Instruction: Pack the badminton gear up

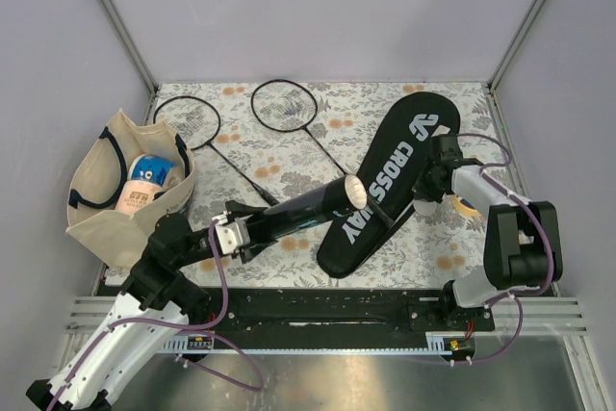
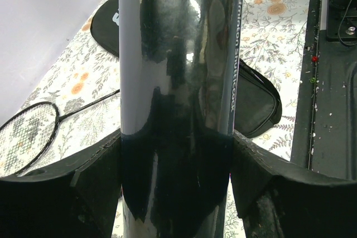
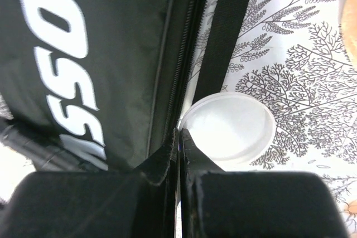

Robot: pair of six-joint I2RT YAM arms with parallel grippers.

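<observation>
Left gripper (image 1: 234, 235), fingers clamped on the shuttlecock tube (image 1: 300, 206), presents its open mouth over the CROSSWAY cover (image 1: 390, 180), presumably for capping. Right gripper (image 3: 178, 140), fingers together, meets the rim of the white cap (image 3: 231, 124) beside the cover.

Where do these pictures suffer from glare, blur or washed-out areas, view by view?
Left wrist: strong glare high on the glossy tube, yet its lettering is readable. Right wrist: the near fingers look soft, and the white disc is washed out. Top external: even light, sharp; only the tube's end glows white.
</observation>
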